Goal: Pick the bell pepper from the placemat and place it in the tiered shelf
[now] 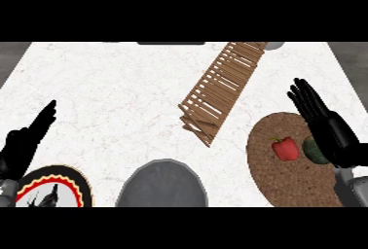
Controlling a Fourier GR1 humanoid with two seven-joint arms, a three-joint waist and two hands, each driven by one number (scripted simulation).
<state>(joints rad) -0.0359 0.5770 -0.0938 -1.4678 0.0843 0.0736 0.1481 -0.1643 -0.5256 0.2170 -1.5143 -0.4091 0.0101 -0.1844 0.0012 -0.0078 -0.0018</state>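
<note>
Red, one bell pepper [285, 148] lies on one brown placemat [287, 187] at four o'clock, beside one green fruit [313, 150]. One wooden tiered shelf [221, 86] stands at one o'clock. Right hand [327, 127] and left hand [27, 138], fingers straight, hold nothing. Two plates: grey [162, 187], patterned [63, 187].

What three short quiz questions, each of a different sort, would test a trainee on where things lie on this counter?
1. True or false: the red bell pepper lies on the brown placemat.
2. Which hand is nearer the pepper: A) left hand B) right hand?
3. Fill in: the wooden tiered shelf stands toward the counter's ____ edge from the grey plate.

Key: 1 true; 2 B; 3 far.
</note>
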